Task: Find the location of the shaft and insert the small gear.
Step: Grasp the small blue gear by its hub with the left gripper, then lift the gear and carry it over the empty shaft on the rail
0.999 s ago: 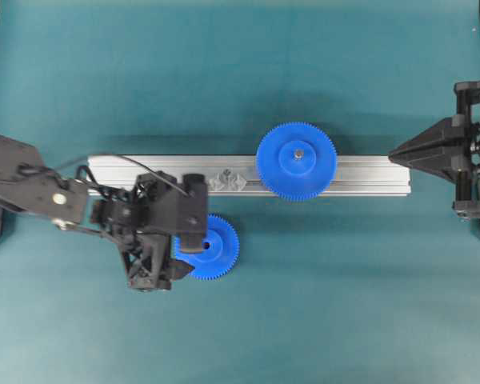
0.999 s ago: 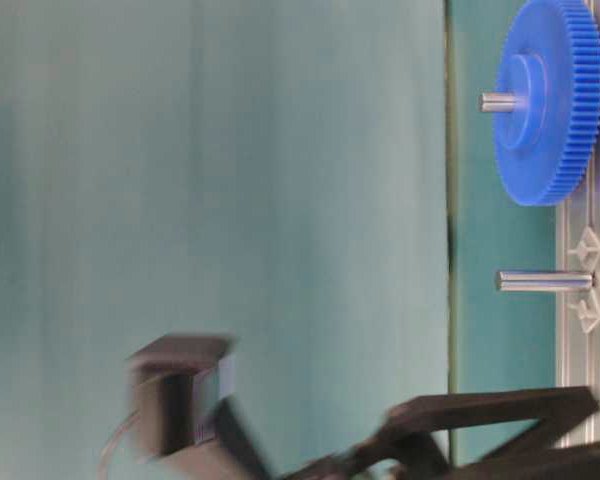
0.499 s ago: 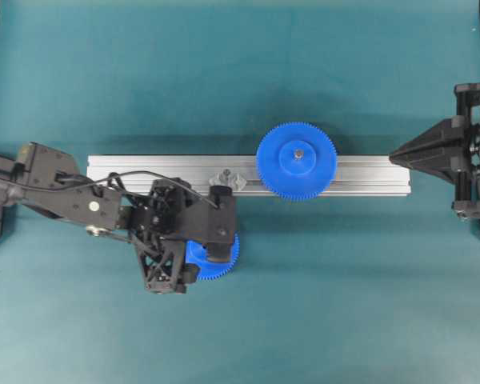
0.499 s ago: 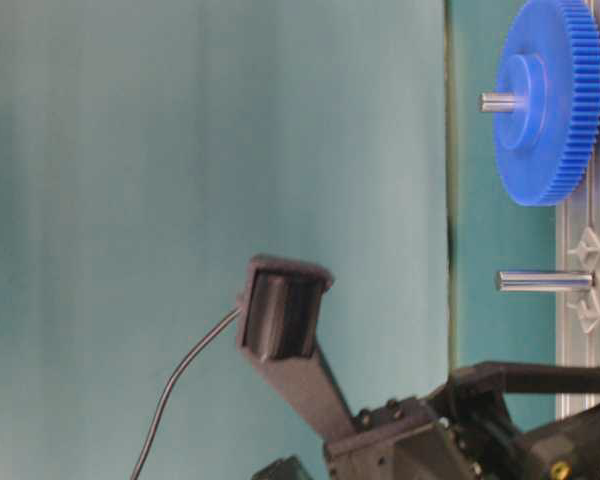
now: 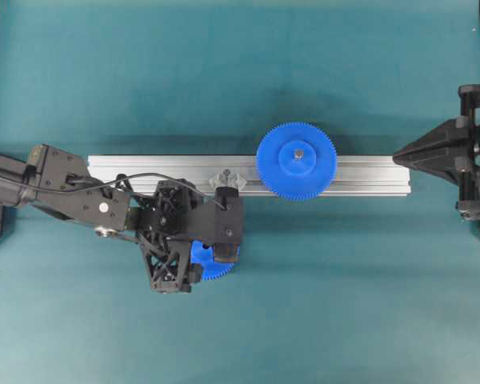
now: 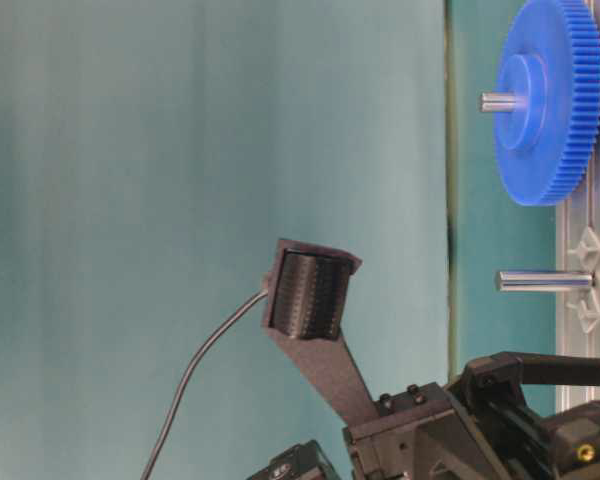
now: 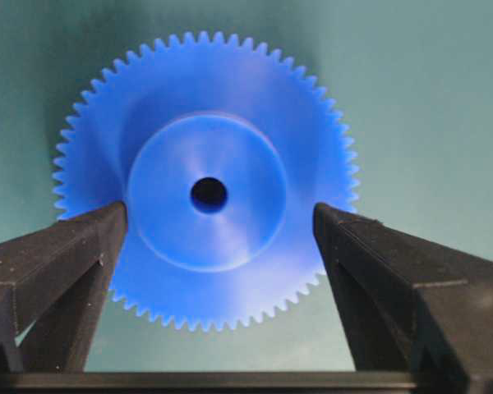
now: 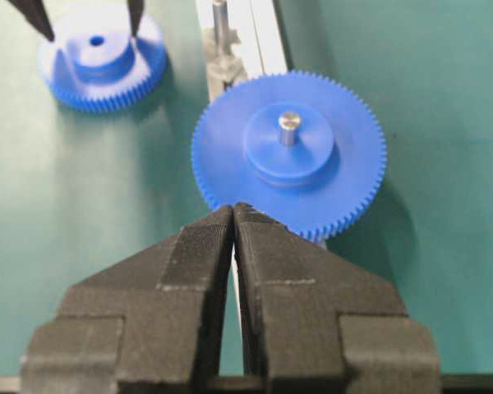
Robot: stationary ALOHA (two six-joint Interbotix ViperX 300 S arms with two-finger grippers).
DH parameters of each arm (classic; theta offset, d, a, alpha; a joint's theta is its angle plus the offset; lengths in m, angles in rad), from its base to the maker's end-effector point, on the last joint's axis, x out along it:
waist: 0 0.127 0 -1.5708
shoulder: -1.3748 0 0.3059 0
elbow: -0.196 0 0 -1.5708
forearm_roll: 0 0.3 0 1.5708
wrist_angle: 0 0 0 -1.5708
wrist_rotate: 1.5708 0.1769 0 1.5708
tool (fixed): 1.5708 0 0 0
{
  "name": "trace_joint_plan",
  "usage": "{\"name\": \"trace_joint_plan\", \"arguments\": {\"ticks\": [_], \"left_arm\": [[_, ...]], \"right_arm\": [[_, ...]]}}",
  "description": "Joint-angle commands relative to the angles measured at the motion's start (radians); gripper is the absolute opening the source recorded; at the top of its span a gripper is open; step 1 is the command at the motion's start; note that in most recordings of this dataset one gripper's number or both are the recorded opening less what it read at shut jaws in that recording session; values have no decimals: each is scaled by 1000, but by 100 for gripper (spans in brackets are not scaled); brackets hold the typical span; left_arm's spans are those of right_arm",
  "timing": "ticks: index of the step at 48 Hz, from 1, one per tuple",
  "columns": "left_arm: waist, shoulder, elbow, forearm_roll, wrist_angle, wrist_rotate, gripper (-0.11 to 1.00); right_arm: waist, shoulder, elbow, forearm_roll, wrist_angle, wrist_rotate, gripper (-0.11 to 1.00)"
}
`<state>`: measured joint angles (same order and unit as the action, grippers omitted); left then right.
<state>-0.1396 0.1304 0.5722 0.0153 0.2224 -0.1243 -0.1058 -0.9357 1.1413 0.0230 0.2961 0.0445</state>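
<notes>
The small gear (image 7: pixel 205 180) lies flat on the teal mat, just in front of the rail. My left gripper (image 7: pixel 220 215) hangs open over it, one finger on each side of the raised hub and neither touching it. From overhead the gripper (image 5: pixel 216 248) hides most of the gear (image 5: pixel 208 268). The shaft (image 5: pixel 226 178) stands bare and upright on the rail, between the small gear and the large one; it also shows at table level (image 6: pixel 545 281). My right gripper (image 8: pixel 233 209) is shut and empty at the rail's right end (image 5: pixel 396 154).
A long ribbed aluminium rail (image 5: pixel 144 168) runs across the middle of the mat. The larger blue gear (image 5: pixel 296 160) sits on its own pin on the rail, right of the shaft. Black frame posts stand at the left and right edges.
My left gripper has moved right and settled over the small gear, covering more of it. Its jaws stayed open. The right arm has not moved.
</notes>
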Motion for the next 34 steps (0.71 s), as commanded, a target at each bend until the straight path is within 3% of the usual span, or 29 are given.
{"name": "trace_joint_plan", "arguments": {"ticks": [1,20,34], "left_arm": [[2,-8,-25,2,-5,2,92],[0,26,-48,2,0,2,92],[2,26,-54,2,120,0,90]], "right_arm": [[-3,0,-9,2,-5,11,12],[-2,-2,-5,2,-5,12,12],[-2,-9,3,2,-6,14,12]]}}
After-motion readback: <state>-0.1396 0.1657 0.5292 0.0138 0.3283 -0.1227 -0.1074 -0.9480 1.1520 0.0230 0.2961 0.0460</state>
